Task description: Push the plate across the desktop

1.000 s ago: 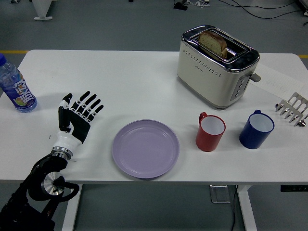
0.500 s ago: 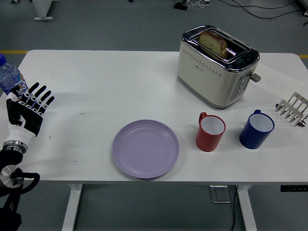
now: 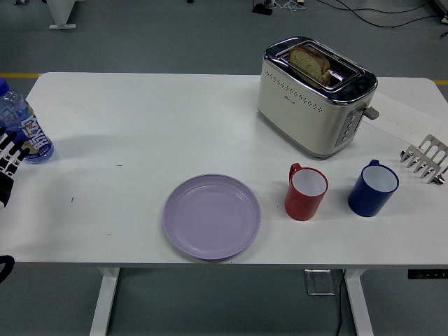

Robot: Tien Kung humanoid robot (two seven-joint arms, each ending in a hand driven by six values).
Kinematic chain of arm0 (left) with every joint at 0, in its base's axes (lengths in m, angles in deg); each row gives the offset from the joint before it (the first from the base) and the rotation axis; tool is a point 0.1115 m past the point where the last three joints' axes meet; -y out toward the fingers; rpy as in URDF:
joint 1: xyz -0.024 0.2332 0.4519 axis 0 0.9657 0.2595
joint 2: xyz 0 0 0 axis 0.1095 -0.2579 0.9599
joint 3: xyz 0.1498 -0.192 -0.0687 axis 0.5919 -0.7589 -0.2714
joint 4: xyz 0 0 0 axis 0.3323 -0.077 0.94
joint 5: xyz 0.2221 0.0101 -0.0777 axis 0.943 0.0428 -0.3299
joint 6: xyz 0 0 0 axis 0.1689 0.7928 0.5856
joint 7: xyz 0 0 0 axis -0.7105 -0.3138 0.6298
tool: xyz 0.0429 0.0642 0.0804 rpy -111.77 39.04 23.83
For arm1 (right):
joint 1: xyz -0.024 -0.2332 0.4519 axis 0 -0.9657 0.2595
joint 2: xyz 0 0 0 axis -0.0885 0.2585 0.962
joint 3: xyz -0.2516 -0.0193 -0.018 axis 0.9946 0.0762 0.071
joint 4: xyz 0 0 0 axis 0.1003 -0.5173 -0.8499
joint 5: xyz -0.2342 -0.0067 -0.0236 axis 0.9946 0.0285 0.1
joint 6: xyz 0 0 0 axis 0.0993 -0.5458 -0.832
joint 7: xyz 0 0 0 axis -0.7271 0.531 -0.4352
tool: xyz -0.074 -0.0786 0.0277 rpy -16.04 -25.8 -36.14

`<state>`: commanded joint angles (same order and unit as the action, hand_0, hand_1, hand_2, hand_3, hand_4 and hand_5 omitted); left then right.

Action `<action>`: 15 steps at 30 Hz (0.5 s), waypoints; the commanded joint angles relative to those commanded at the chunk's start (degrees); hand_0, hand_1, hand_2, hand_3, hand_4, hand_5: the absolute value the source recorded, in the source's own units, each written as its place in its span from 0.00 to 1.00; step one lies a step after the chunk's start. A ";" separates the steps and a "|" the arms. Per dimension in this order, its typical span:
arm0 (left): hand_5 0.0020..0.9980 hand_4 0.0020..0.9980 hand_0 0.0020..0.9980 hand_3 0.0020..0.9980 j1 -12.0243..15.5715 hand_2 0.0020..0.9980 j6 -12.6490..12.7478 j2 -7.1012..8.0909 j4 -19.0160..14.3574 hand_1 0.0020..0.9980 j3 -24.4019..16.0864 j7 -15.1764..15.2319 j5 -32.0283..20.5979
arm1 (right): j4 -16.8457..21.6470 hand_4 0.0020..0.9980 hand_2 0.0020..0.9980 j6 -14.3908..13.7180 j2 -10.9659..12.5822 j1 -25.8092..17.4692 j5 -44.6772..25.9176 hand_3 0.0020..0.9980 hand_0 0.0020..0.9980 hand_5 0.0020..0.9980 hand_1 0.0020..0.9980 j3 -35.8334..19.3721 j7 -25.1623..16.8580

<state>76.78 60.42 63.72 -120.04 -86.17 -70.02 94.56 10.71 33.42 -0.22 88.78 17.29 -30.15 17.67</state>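
A lilac plate lies flat on the white table near its front edge, a little left of centre. My left hand shows only at the far left edge, fingers spread and empty, well away from the plate and just in front of a water bottle. My right hand is out of view.
A toaster with a slice of bread stands at the back right. A red mug and a blue mug stand right of the plate. A metal rack lies at the right edge on a sheet of paper.
My left hand has drawn back to the left, from beside the plate to the table's left edge, and is now mostly out of frame. The plate has not moved.
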 joint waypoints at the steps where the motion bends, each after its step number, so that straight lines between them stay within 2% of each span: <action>1: 1.00 0.58 0.75 0.68 0.03 0.71 0.01 0.11 0.02 0.74 -0.13 0.01 -0.03 | 0.00 0.29 0.61 -0.01 -0.01 0.00 -0.02 0.60 0.58 0.58 0.52 0.00 0.00; 6: 1.00 0.58 0.75 0.68 0.25 0.72 0.14 0.70 0.11 0.75 -0.88 0.09 -0.31 | 0.00 0.29 0.61 -0.07 -0.03 0.02 -0.26 0.60 0.58 0.58 0.52 0.05 -0.08; 15: 1.00 0.58 0.75 0.69 0.50 0.72 0.33 0.73 0.37 0.75 -0.95 0.14 -0.67 | 0.06 0.29 0.61 -0.25 -0.09 -0.28 0.30 0.60 0.58 0.58 0.52 -0.36 0.24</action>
<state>77.27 60.75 64.45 -119.67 -87.13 -69.89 93.89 10.77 33.17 -0.31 88.49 17.58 -30.51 17.91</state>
